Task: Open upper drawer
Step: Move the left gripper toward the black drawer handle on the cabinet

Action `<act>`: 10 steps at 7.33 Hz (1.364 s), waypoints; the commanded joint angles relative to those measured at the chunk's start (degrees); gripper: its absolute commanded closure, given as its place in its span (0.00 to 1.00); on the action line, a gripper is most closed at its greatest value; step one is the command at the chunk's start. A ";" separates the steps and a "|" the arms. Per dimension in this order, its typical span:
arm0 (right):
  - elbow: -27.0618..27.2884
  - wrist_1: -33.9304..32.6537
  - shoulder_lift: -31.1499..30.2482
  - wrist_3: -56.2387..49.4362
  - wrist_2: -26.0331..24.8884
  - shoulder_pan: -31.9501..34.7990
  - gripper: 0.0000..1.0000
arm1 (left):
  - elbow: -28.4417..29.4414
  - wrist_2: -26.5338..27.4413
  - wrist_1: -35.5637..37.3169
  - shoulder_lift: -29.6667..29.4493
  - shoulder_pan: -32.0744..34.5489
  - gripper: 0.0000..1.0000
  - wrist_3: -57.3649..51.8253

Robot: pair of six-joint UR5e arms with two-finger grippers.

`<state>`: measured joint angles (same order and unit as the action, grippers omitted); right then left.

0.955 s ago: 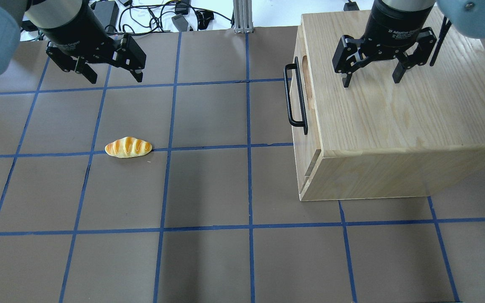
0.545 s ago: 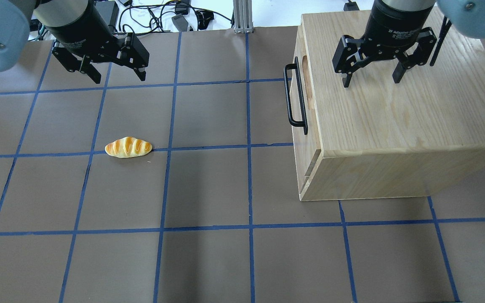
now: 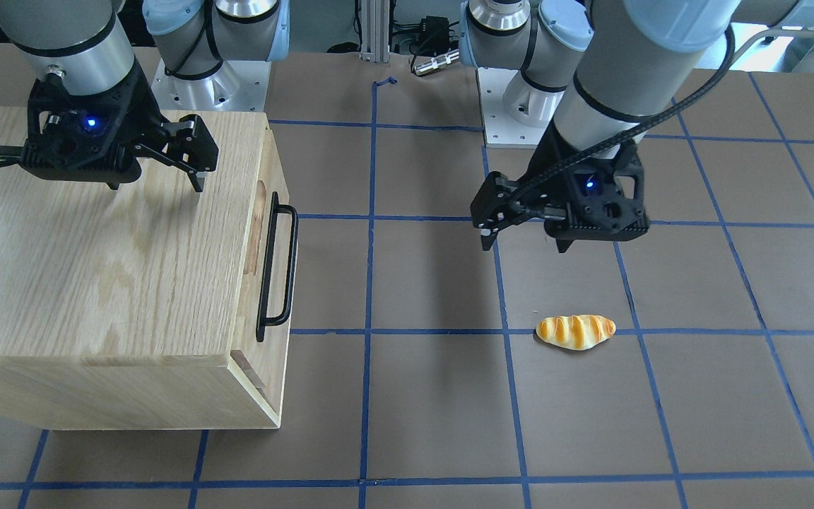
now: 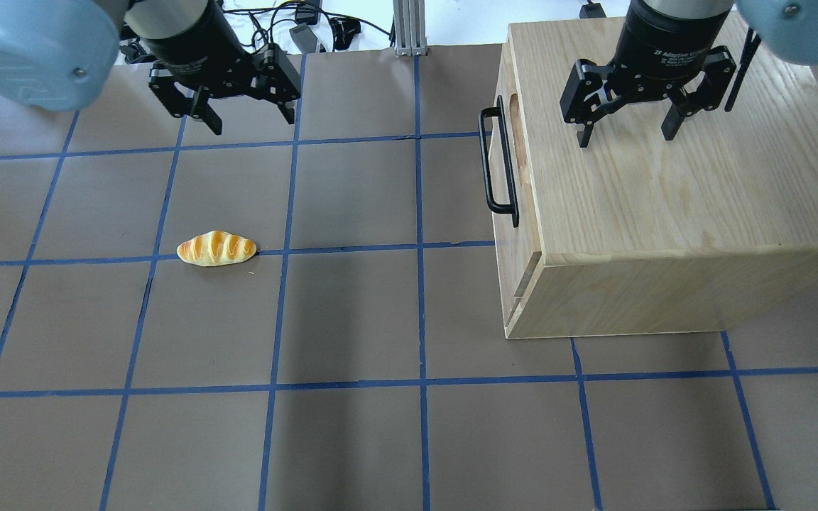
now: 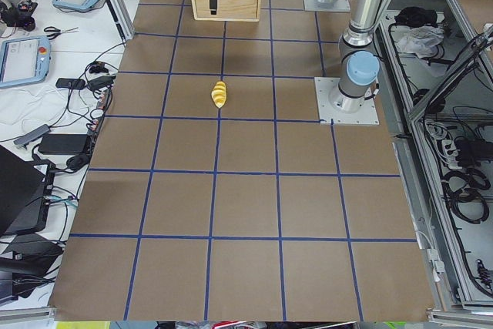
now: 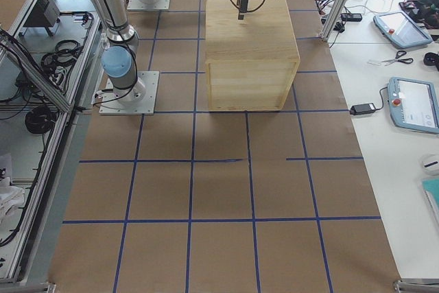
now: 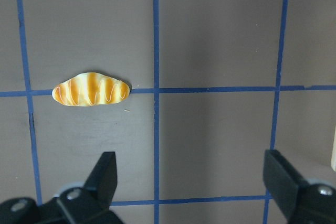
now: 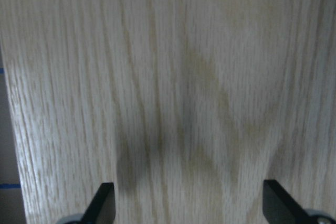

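The upper drawer (image 4: 509, 170) sits closed in the left face of the oak cabinet (image 4: 664, 199), with its black bar handle (image 4: 495, 162) and an oval notch in its rim. It also shows in the front-facing view (image 3: 255, 247) with the handle (image 3: 276, 268). My left gripper (image 4: 251, 121) is open and empty, hovering over the mat well left of the handle; it shows too in the front-facing view (image 3: 523, 244) and the left wrist view (image 7: 191, 179). My right gripper (image 4: 625, 137) is open and empty just above the cabinet top (image 8: 184, 77).
A toy bread roll (image 4: 216, 249) lies on the brown mat with blue tape lines, in front of the left gripper; it also shows in the left wrist view (image 7: 91, 89). Cables and power bricks (image 4: 295, 28) lie beyond the mat's far edge.
My left gripper has moved to the right, towards the cabinet, and a little farther back. The right gripper, the drawer and the bread roll have not moved.
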<state>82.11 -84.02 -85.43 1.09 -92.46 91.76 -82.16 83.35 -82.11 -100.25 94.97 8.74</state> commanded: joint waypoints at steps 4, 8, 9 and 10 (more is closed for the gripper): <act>-0.01 0.00 0.00 -0.03 0.00 -0.09 0.00 | -0.55 -12.33 10.74 -6.80 11.71 0.00 12.53; 0.07 0.00 0.00 0.06 0.00 0.00 0.00 | -3.44 -16.37 17.06 -8.91 13.04 0.00 16.47; -0.01 0.00 0.00 -0.03 0.00 0.00 0.00 | -3.45 -16.63 17.16 -9.00 13.48 0.00 16.66; -0.02 0.00 0.00 0.06 0.00 0.00 0.00 | -3.45 -16.72 17.16 -9.09 13.57 0.00 16.66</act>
<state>82.11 -84.02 -85.43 1.10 -92.46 91.76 -85.49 66.86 -65.22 -109.16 108.24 25.17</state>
